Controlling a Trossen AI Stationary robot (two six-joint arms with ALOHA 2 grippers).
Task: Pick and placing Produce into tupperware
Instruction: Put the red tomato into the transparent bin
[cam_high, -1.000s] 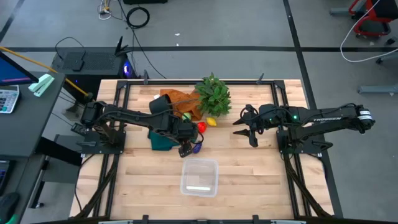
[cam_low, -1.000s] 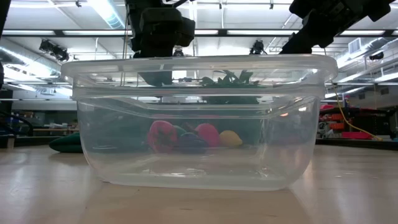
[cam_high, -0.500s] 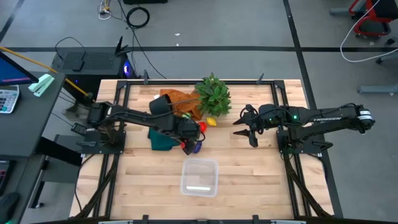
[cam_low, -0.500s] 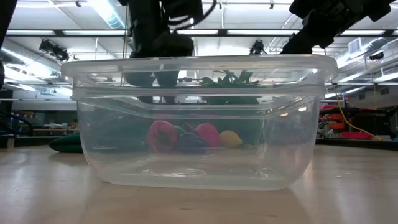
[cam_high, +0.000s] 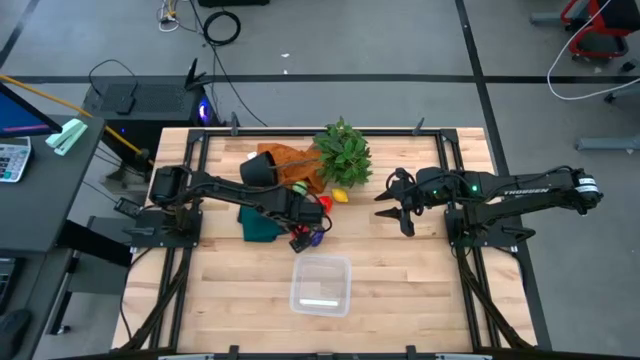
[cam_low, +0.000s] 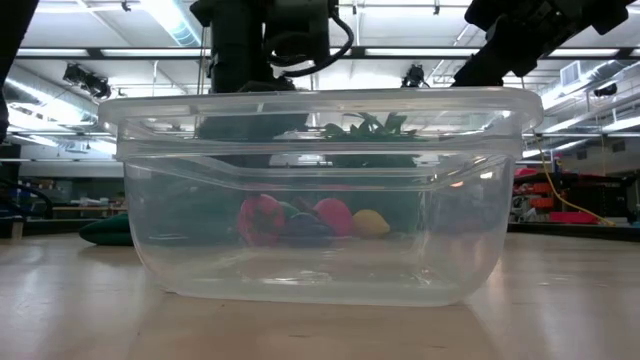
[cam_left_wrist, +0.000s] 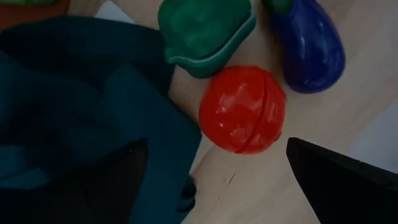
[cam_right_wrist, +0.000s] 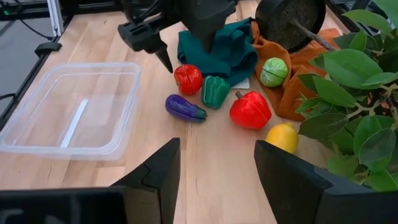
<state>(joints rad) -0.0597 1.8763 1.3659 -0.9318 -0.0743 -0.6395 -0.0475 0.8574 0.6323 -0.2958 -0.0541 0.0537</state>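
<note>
The clear tub (cam_high: 320, 285) stands near the table's front edge and fills the low view (cam_low: 320, 290). Behind it the produce lies on the wood: a round red piece (cam_left_wrist: 242, 118), a dark green pepper (cam_left_wrist: 205, 28), a purple eggplant (cam_left_wrist: 311, 43), a red pepper (cam_right_wrist: 250, 110) and a yellow piece (cam_right_wrist: 282, 137). A light green piece (cam_right_wrist: 272, 71) rests on an orange cloth. My left gripper (cam_high: 303, 238) hangs open just above the round red piece, one finger (cam_left_wrist: 342, 186) on either side. My right gripper (cam_high: 395, 205) waits open over the table's right part.
A teal cloth (cam_left_wrist: 74, 106) lies beside the round red piece. A black pot (cam_right_wrist: 292, 18) lies tipped on the orange cloth (cam_right_wrist: 298, 87). The bushy green plant (cam_high: 343, 152) stands at the far edge. Bare wood lies around the tub.
My left gripper has sunk a little toward the produce behind the tub. The produce and the tub have kept their places.
</note>
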